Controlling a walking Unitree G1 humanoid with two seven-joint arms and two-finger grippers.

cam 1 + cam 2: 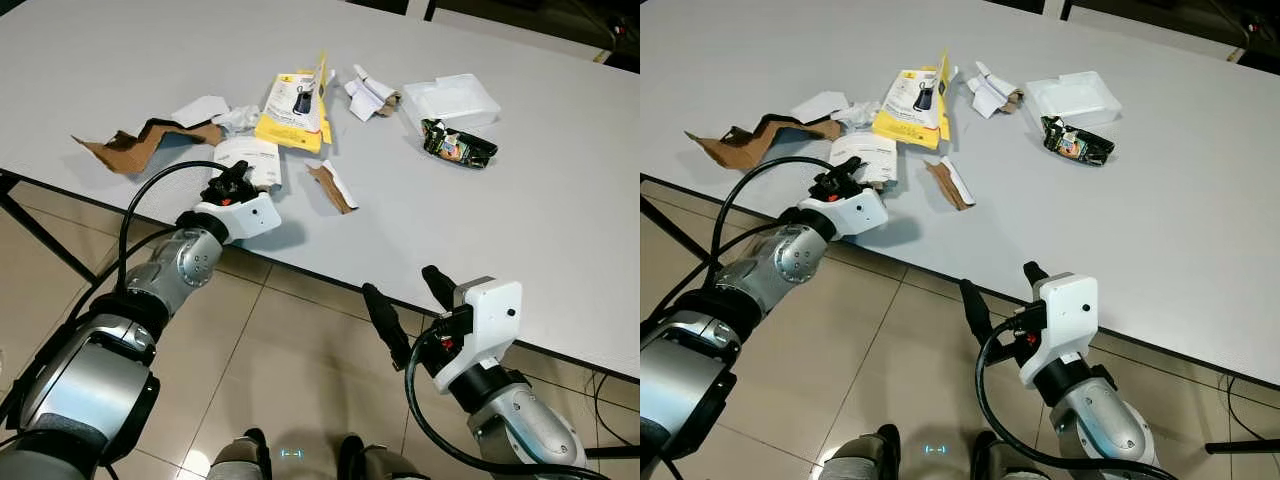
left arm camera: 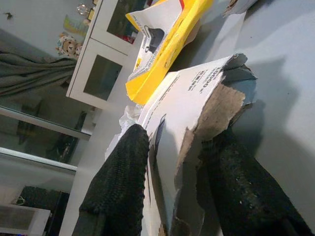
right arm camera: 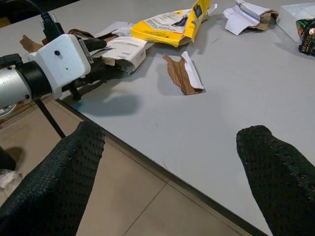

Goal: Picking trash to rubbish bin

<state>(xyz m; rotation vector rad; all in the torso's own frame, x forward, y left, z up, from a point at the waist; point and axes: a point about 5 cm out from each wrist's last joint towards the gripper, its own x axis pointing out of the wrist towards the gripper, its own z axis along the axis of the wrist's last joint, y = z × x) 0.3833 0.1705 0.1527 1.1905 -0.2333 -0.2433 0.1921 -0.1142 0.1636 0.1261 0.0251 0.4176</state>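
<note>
Trash lies scattered on a grey table (image 1: 520, 240). A torn white card piece (image 1: 250, 158) rests near the front edge, and my left gripper (image 1: 232, 182) is shut on it; in the left wrist view its fingers (image 2: 123, 167) sit on either side of the white card (image 2: 187, 98). Around it are a yellow package (image 1: 295, 105), ragged brown cardboard (image 1: 130, 148), a brown-and-white torn strip (image 1: 332, 187), crumpled white paper (image 1: 368, 95), a clear plastic tray (image 1: 450, 100) and a dark snack wrapper (image 1: 458, 143). My right gripper (image 1: 410, 302) hangs open at the table's front edge, holding nothing.
The table's front edge (image 1: 330, 272) runs diagonally between my two arms. Beige floor tiles (image 1: 290, 360) lie below it, with my feet at the bottom. A black table leg (image 1: 40, 240) stands at the left. A cabinet (image 2: 98, 73) shows beyond the table.
</note>
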